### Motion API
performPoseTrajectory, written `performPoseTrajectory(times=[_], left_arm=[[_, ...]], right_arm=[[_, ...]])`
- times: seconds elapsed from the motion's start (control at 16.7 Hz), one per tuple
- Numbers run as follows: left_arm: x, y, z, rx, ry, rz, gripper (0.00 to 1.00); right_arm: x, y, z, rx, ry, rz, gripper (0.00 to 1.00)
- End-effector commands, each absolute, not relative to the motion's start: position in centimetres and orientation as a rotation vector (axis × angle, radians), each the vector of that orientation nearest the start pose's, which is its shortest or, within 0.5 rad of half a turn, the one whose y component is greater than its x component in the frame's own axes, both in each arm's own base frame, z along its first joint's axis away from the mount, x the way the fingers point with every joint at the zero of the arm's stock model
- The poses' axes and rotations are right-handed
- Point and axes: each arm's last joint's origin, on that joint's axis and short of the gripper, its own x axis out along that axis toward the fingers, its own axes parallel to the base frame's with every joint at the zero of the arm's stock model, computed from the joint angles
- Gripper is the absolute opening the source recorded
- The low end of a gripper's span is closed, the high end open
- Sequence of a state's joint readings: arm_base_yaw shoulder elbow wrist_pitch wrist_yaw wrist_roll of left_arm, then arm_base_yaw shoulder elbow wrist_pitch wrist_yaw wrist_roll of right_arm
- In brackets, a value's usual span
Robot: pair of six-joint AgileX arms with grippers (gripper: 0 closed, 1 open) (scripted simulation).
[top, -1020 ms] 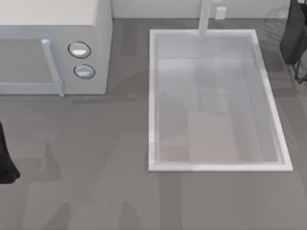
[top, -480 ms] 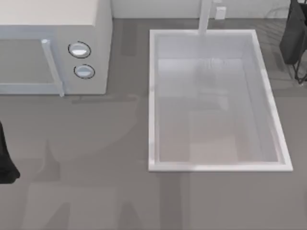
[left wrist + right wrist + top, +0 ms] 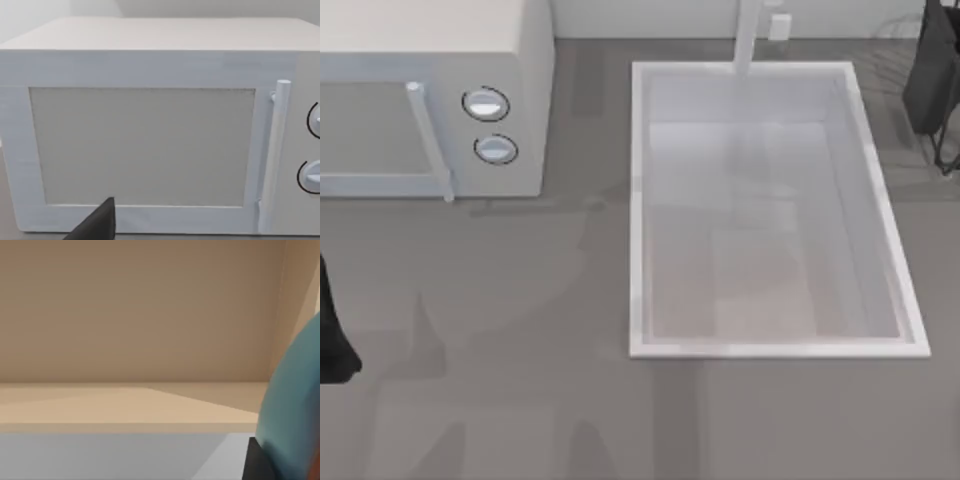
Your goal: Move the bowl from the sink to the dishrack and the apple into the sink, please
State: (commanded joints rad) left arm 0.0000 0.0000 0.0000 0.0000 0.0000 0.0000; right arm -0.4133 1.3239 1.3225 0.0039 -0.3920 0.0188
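A: Right arm [image 3: 932, 75] is out of the top view. Left arm [image 3: 332, 330] is parked at the left edge.
B: Left wrist?
A: It faces the microwave [image 3: 142, 145].
B: Right wrist?
A: Bowl [image 3: 295, 400] lies right against the right gripper [image 3: 256, 462]. Whether it's clamped, I can't tell. I'd judge this arm the one to finish placing it.
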Motion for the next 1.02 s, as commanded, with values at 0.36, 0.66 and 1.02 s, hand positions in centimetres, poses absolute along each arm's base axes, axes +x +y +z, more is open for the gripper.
performPoseTrajectory(times=[0.36, 0.66, 1.02], left_arm=[[10.6, -0.1, 16.0, 0.000, 0.000, 0.000, 1.00], [10.6, -0.1, 16.0, 0.000, 0.000, 0.000, 1.00], [10.6, -0.1, 16.0, 0.000, 0.000, 0.000, 1.00]], right_arm=[[33.7, -12.1, 35.1, 0.008, 0.013, -0.012, 0.00], [37.2, -11.8, 26.9, -0.002, -0.006, -0.012, 0.00], [37.9, -10.8, 21.9, 0.000, 0.000, -0.010, 0.00]])
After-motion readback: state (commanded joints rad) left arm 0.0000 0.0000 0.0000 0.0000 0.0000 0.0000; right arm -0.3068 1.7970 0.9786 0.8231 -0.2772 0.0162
